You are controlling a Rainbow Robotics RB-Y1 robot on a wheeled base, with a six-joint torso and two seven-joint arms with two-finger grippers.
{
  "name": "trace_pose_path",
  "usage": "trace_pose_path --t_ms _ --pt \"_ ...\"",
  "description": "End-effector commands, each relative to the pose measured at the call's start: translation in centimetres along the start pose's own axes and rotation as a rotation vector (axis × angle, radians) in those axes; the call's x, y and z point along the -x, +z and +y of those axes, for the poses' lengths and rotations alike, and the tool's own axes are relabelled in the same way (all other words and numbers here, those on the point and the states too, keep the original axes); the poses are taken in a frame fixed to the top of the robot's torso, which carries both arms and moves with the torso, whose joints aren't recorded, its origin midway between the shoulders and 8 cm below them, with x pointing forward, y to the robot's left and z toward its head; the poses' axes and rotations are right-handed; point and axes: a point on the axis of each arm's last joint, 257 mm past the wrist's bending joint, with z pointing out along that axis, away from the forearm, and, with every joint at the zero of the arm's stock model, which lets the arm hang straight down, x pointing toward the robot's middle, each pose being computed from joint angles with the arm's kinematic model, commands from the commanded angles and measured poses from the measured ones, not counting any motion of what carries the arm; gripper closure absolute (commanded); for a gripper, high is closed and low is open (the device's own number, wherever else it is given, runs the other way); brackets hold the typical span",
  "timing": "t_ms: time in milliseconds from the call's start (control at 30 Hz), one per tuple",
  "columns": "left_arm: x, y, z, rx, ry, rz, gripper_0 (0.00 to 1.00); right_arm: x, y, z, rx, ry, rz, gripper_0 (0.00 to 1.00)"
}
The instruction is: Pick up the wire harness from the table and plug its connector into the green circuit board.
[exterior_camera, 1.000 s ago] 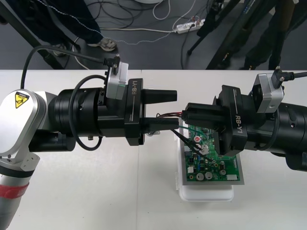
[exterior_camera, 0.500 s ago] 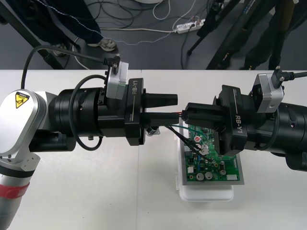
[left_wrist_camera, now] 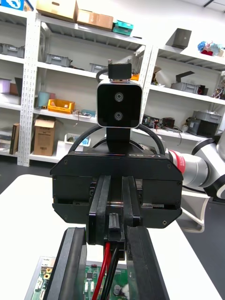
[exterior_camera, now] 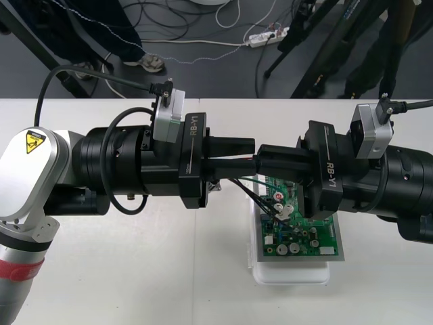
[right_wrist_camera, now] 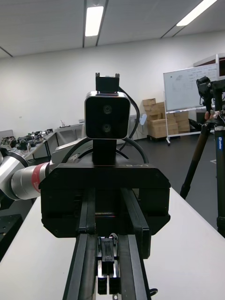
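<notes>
– Pale table [exterior_camera: 135, 271] under everything, was it?
– Yes, and both arms lay level above it, meeting tip to tip. The left gripper [exterior_camera: 252, 157] reached in from its side with its fingers [left_wrist_camera: 72, 267] standing apart, clamped on nothing. The right gripper [exterior_camera: 260, 160] pushed its closed fingertips up to that gap.
– And below them?
– The green circuit board [exterior_camera: 308, 237] on its white base [exterior_camera: 291, 276], beneath the right gripper.
– Where was the harness [left_wrist_camera: 111, 246]?
– Pinched in the right gripper by its black plug [left_wrist_camera: 115, 224]. The plug's long axis ran along that gripper's fingers. The wires [left_wrist_camera: 107, 267] left it at the end facing the left gripper and passed between the left's open fingers.
– Which way did they run from there?
– Seen from above, they dropped away from the fingertips and slanted toward the right gripper's side, down to the board. Whether that end was seated in anything, I couldn't tell.
– Did the views differ?
– From above, the fingers covered the plug. The left wrist view looked straight at it, beneath the right gripper's camera [left_wrist_camera: 119, 104]. The right wrist view faced the left gripper's camera [right_wrist_camera: 107, 115] and a narrow dark piece between long black fingers, too unclear to name.
</notes>
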Motion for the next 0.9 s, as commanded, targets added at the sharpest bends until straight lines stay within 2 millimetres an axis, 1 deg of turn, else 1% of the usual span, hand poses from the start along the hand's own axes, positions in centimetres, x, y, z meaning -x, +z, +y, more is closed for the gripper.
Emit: trace_pose_path --t_ms 33,400,900 --pt "1.90 1.56 -1.25 -0.064 0.043 -0.037 0.76 1.02 1.17 1.01 0.023 -0.061 -0.025 1.00" --pt "1.99 1.55 -1.22 -0.063 0.043 -0.040 0.76 0.97 1.23 1.13 0.027 -0.059 -0.025 1.00" --pt "1.45 1.16 -1.21 -0.057 0.033 -0.028 0.76 0.97 1.23 1.13 0.027 -0.058 -0.024 1.00"
